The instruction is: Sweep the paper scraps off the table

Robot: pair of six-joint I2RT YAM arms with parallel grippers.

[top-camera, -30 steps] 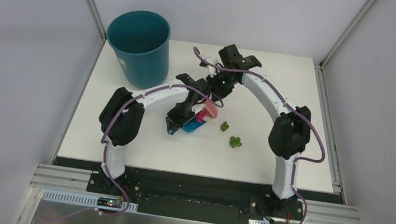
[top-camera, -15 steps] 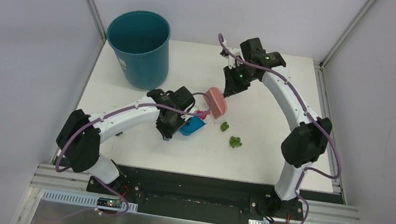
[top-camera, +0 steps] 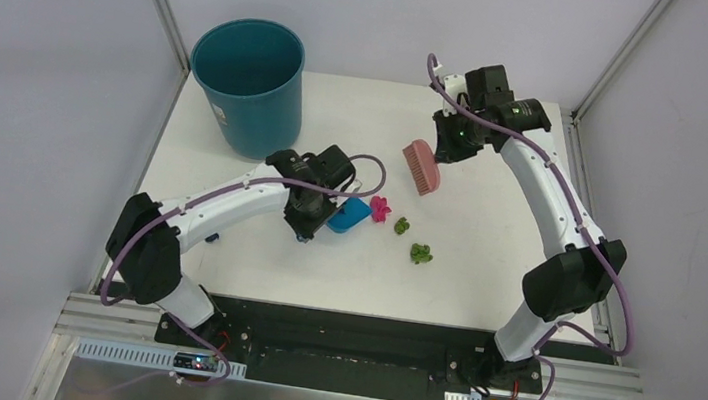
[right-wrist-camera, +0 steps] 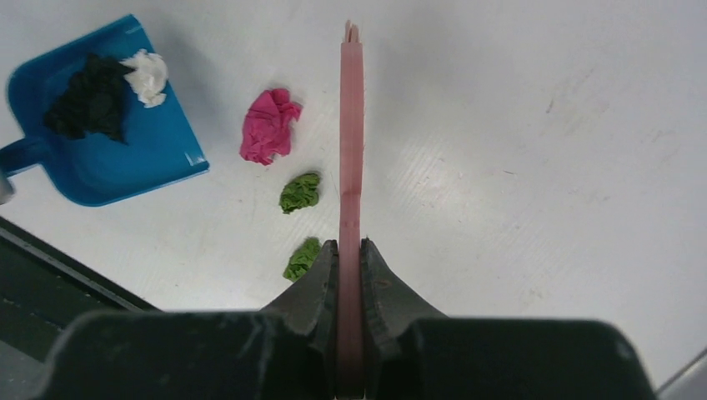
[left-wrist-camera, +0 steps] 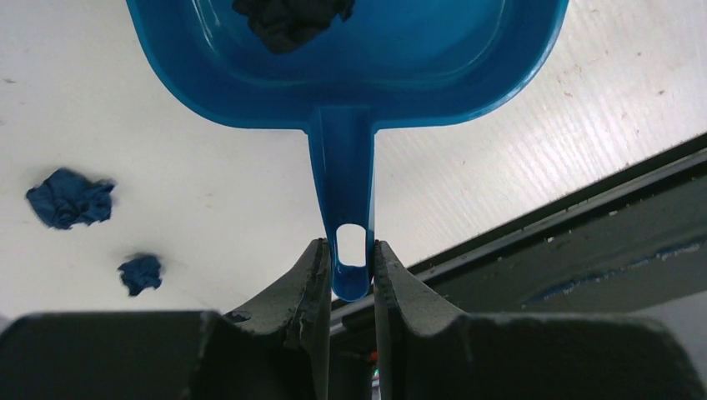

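Observation:
My left gripper (left-wrist-camera: pixel 350 250) (top-camera: pixel 307 223) is shut on the handle of the blue dustpan (left-wrist-camera: pixel 350 58) (top-camera: pixel 348 215) (right-wrist-camera: pixel 108 150), which is held above the white table (top-camera: pixel 483 265). A black wad (right-wrist-camera: pixel 87 98) (left-wrist-camera: pixel 292 17) and a white wad (right-wrist-camera: pixel 146 75) lie in the pan. My right gripper (right-wrist-camera: pixel 350 246) (top-camera: pixel 444 148) is shut on the pink brush (right-wrist-camera: pixel 351 133) (top-camera: pixel 422 167), held above the table. A magenta wad (top-camera: pixel 380 207) (right-wrist-camera: pixel 268 125) lies just beyond the pan's mouth. Two olive-green wads (top-camera: pixel 401 226) (top-camera: pixel 420 254) (right-wrist-camera: pixel 300 192) (right-wrist-camera: pixel 303 257) lie to its right. Two dark blue wads (left-wrist-camera: pixel 71 198) (left-wrist-camera: pixel 140 273) lie left of the pan.
A teal round bin (top-camera: pixel 248 82) stands at the table's far left corner. A black strip (top-camera: pixel 347 312) runs along the near edge by the arm bases. Grey walls with metal posts close in the sides and back.
My right gripper has lifted the pink brush up and to the right, away from the pan. The magenta wad now shows on the table by the pan's mouth. The left arm barely moved.

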